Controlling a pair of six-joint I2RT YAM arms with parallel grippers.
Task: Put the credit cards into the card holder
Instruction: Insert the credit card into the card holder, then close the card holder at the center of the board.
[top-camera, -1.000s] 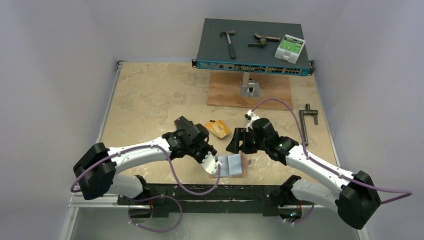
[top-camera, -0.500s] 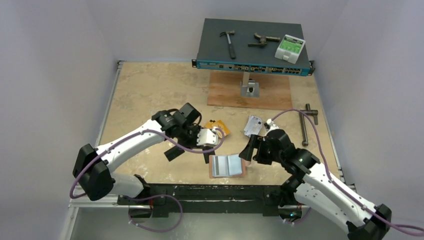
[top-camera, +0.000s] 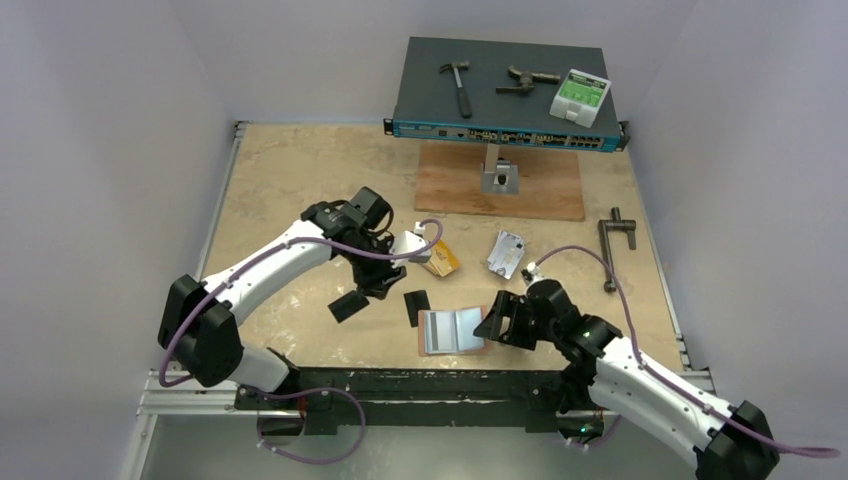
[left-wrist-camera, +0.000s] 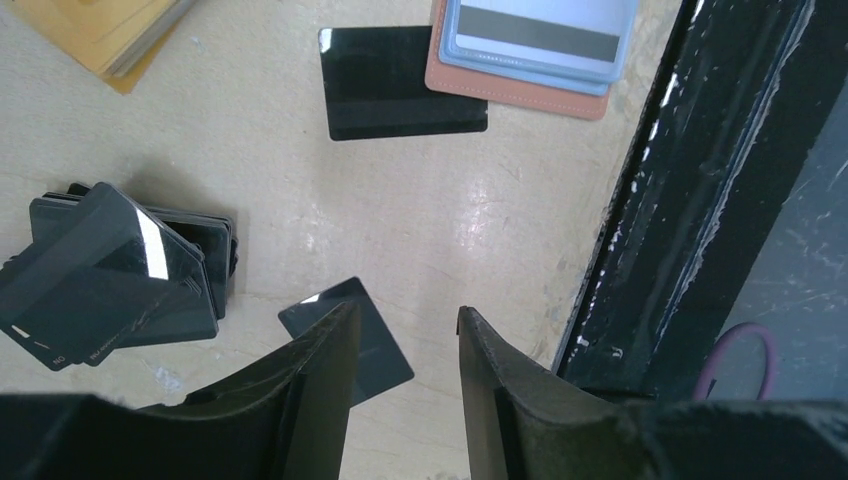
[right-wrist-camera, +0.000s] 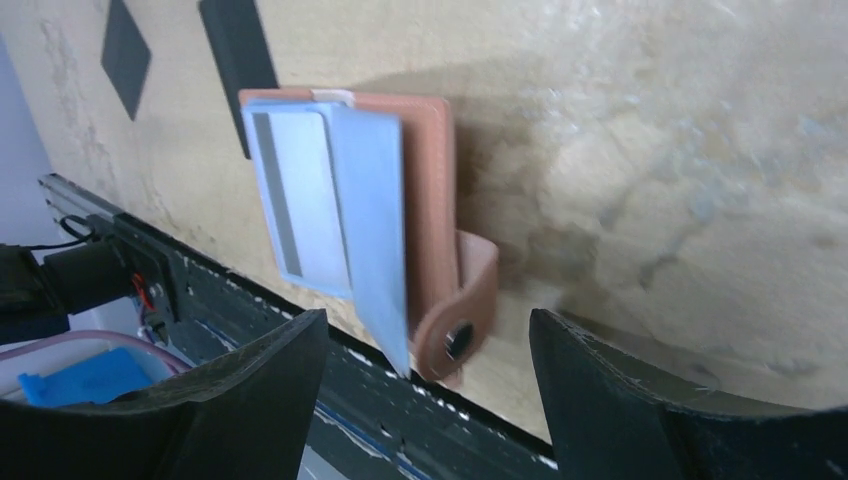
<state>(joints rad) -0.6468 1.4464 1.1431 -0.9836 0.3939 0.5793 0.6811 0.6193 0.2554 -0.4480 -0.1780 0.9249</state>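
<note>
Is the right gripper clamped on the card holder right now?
No: the right gripper stands open, its fingers spread to either side of the card holder, which lies unfolded on the table.

both arms (top-camera: 268, 264) are showing white shells, black joints, trailing purple cables (top-camera: 572, 248), and a dark-fingered left gripper (left-wrist-camera: 405, 335) and right gripper (right-wrist-camera: 430, 335).

black card (top-camera: 415, 307) against card holder's (right-wrist-camera: 432, 190) left edge, rail (top-camera: 420, 378) along near edge

The top view looks down over the whole table (top-camera: 290, 180). Both wrist views look down from close range, sharing the card holder (right-wrist-camera: 430, 180).
</note>
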